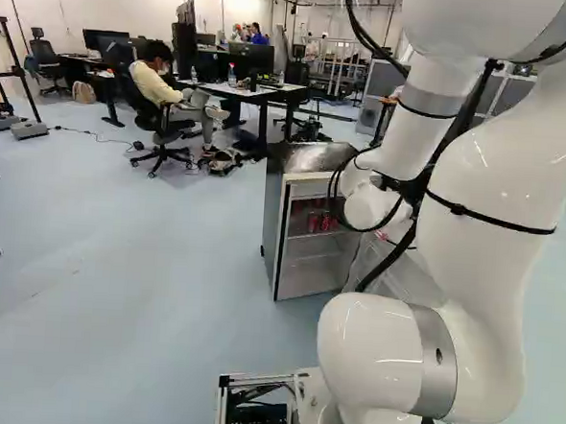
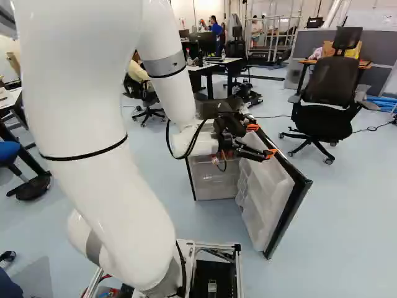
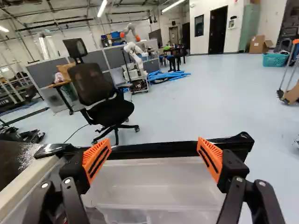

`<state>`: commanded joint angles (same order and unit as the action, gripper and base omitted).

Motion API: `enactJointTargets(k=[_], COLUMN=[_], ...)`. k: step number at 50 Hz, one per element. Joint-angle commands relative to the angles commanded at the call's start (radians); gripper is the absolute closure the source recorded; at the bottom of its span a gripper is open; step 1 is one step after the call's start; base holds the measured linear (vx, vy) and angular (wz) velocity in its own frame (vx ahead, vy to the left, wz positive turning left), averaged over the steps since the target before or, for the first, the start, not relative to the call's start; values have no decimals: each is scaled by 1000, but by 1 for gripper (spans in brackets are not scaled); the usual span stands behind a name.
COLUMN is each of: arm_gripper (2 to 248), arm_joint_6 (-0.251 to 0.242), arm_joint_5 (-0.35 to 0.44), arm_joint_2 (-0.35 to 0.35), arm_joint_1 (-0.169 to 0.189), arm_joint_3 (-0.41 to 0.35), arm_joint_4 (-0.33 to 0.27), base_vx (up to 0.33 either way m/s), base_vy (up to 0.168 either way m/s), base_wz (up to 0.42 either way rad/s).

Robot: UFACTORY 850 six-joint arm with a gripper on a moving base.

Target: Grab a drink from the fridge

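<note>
1. Cans in red metal (image 1: 325, 220) stand upright on a pale upper shelf (image 1: 312, 235) inside the small, dark-sided fridge (image 1: 272, 226), which keeps them reachable from its front.
2. The white-lined, black-edged fridge door (image 2: 267, 205) stands swung out, giving access to those shelves.
3. The black two-fingered gripper (image 3: 154, 155) has its orange pads wide apart with nothing clamped between them. It sits at the door's inner side, near the top edge, probably so it can push the door wider rather than pinch it; contact is unclear.
4. The white jointed arm (image 1: 480, 214) reaches past the cans toward the door, so picking one likely calls for backing off and turning inward, clear of the door.
</note>
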<state>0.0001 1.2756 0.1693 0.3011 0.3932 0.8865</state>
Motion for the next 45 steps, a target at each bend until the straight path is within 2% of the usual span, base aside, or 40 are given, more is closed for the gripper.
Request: enactJointTargets(k=[25, 35, 45], arm_gripper=[3, 3, 3], arm_joint_6=[0, 0, 0], arm_joint_5=[4, 4, 4], arm_joint_2=[-84, -90, -68], arm_joint_1=[-4, -3, -3], arm_joint_3=[-94, -103, -102], arm_joint_4=[-263, -367, -473], base_vx=[0, 0, 0], base_vy=[0, 0, 0], base_wz=[0, 0, 0])
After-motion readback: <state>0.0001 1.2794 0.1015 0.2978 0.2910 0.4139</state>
